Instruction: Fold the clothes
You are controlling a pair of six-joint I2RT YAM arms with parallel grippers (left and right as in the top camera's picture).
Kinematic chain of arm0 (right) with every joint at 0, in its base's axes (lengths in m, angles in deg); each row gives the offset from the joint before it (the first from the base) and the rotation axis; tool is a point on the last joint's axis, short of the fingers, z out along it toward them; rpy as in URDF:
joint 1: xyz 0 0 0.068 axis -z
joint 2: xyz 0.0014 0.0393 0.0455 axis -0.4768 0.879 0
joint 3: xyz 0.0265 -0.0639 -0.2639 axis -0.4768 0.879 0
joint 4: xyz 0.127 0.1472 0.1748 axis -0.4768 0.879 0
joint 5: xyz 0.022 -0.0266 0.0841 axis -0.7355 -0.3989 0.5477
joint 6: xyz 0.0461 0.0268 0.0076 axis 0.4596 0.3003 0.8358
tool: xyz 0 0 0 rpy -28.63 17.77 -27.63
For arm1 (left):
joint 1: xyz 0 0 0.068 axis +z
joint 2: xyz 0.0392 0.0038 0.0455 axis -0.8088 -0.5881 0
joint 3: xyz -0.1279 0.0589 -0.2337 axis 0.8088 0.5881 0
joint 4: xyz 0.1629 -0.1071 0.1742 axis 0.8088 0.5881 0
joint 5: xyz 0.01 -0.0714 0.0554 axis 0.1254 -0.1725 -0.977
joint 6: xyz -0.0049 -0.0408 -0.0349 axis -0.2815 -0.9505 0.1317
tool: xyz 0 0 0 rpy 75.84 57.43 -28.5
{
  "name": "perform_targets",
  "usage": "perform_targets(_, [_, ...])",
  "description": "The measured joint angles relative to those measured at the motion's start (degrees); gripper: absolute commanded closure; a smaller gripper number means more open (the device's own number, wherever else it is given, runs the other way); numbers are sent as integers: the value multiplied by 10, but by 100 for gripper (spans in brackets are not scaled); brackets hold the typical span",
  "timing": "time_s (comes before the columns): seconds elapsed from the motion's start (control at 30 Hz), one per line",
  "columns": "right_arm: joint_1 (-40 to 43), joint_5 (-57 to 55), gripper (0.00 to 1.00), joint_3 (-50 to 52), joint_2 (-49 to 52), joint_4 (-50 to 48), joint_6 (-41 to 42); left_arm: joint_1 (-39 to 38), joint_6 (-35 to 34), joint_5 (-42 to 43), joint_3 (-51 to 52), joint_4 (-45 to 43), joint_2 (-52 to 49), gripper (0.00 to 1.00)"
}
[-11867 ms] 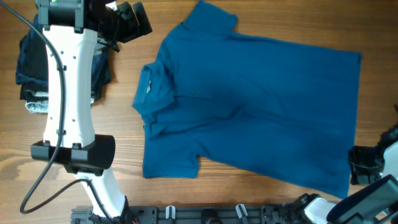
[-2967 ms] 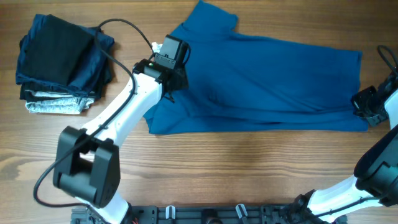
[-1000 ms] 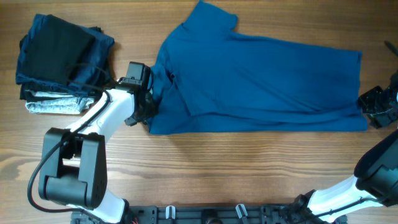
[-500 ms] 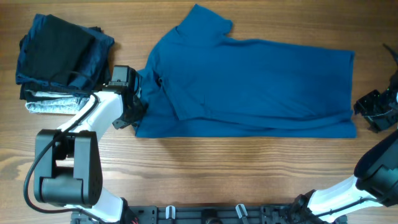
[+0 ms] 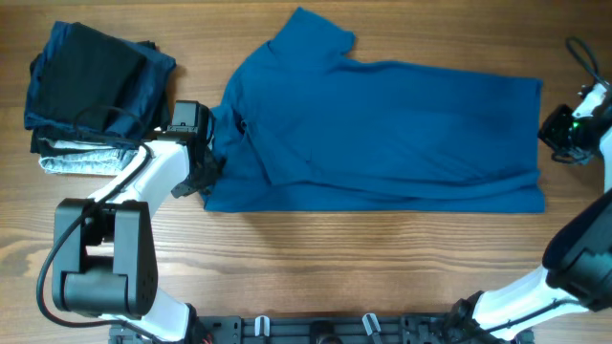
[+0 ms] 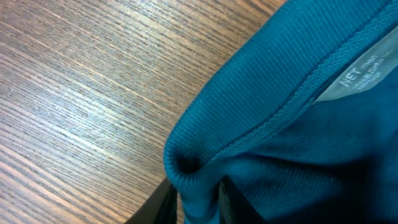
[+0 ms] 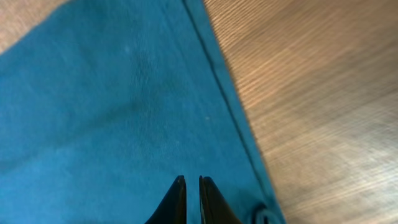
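The clothes (image 5: 382,124), a medium-blue polo shirt, lie across the middle of the table, doubled over lengthwise with the collar end at the left. My left gripper (image 5: 212,170) is at that collar end. In the left wrist view it (image 6: 198,208) is shut on a bunched fold of the blue knit (image 6: 298,124), and a grey neck label (image 6: 364,71) shows beside it. My right gripper (image 5: 543,132) is at the shirt's right hem. The right wrist view shows it (image 7: 191,183) shut, above the blue fabric (image 7: 112,93) just inside the stitched hem, with nothing between its fingers.
A stack of dark navy, black and grey folded garments (image 5: 91,91) sits at the far left, close behind my left arm. Bare wooden tabletop (image 5: 382,268) runs along the front of the shirt. A black cable (image 5: 579,48) loops above my right arm.
The shirt has slid a little to the left with my left gripper, which has closed on its collar end. My right gripper has shut and moved away from the front edge along the hem.
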Motion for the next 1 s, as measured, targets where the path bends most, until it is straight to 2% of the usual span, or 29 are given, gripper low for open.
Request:
perform_targets(0.2, [-16,-22,96,-2,113,-34,-1,0,0,2,0,-2,0,83])
perform_targets(0.5, [-19,-44,96,-5,135,-164,2,0,0,4,1,-9,0,84])
perform_targets(0.63, [-19,-41,87,-11,146,-195,0,0,0,4,1,-9,0,85])
perform_targets(0.7, [-19,-31,79,-21,148,-186,-3,0,6,4,1,-9,0,85])
perform_targets(0.8, [-20,-29,70,-52,149,-124,-6,0,13,4,0,-10,0,80])
perform_targets(0.87, [-20,-29,70,-85,139,-76,-7,0,17,4,-1,-9,0,78])
perform_targets(0.9, [-20,-29,73,-93,125,-57,-7,0,20,6,-6,-9,0,77])
perform_targets(0.93, [-20,-29,79,-98,93,-30,-7,-2,22,6,-17,-7,0,76])
perform_targets(1.0, [-20,-12,81,-106,13,21,-7,-9,25,6,-38,-7,6,72])
